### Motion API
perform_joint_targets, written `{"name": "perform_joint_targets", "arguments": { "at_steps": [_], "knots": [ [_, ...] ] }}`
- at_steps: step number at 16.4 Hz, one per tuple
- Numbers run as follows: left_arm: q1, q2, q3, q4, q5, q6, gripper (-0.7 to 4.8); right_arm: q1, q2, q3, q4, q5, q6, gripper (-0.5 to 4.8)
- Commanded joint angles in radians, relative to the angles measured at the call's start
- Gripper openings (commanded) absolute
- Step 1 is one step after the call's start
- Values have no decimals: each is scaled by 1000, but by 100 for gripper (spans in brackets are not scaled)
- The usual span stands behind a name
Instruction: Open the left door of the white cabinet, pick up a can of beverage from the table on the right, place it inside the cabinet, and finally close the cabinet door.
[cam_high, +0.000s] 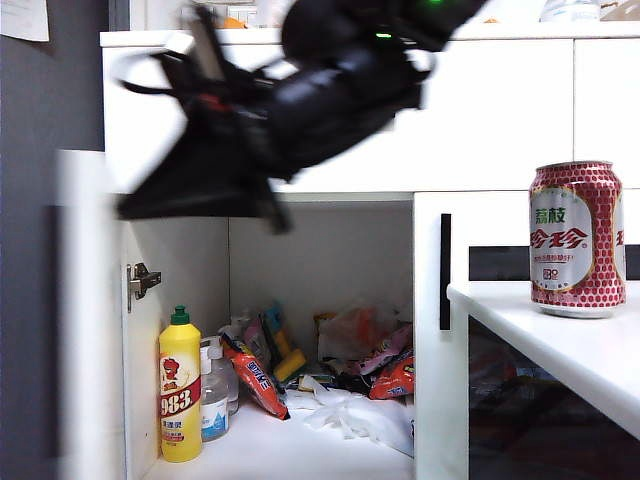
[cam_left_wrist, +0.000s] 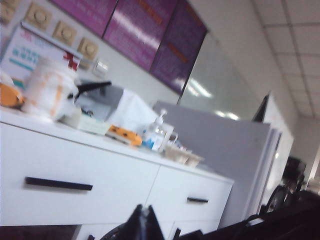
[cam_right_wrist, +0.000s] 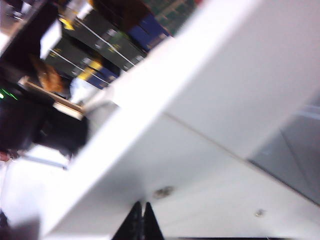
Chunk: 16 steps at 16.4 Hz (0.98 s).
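The white cabinet (cam_high: 500, 110) stands with its left door (cam_high: 90, 330) swung wide open at the far left, seen blurred. The red can of beverage (cam_high: 577, 240) stands upright on the white table (cam_high: 560, 350) at the right, and no gripper touches it. My right arm (cam_high: 280, 110) is a dark blur high in front of the cabinet's drawer fronts. The left wrist view shows the left gripper (cam_left_wrist: 143, 216) shut and empty, pointing at the white cabinet (cam_left_wrist: 125, 175). My right gripper (cam_right_wrist: 141, 217) is shut and empty, close to a white panel (cam_right_wrist: 200, 150) with screw heads.
Inside the open compartment are a yellow bottle (cam_high: 180, 390), a clear bottle (cam_high: 214, 395), snack packets (cam_high: 380, 365) and a white cloth (cam_high: 350, 410). The narrower right door (cam_high: 445, 270) is closed. A kettle (cam_left_wrist: 47, 90) and clutter sit on the cabinet top.
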Motion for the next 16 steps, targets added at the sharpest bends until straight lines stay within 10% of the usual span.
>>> {"name": "perform_joint_targets", "arguments": {
  "at_steps": [1,9,10,11,16],
  "knots": [
    [-13,4,27,-68,56,-37,-5,81,21,9,194,-18,117,-5],
    [-14,45,26,-151,80,-7,12,-120,-356,10,143,273,93,-5],
    [-14,87,22,-153,82,-7,135,-166,-475,10,65,376,21,-5],
    [-14,222,22,-105,106,-7,428,-228,-718,10,-118,656,-109,-5],
    [-17,716,25,325,150,-7,445,-287,-1156,-71,-589,959,-144,-5]
  ]
}}
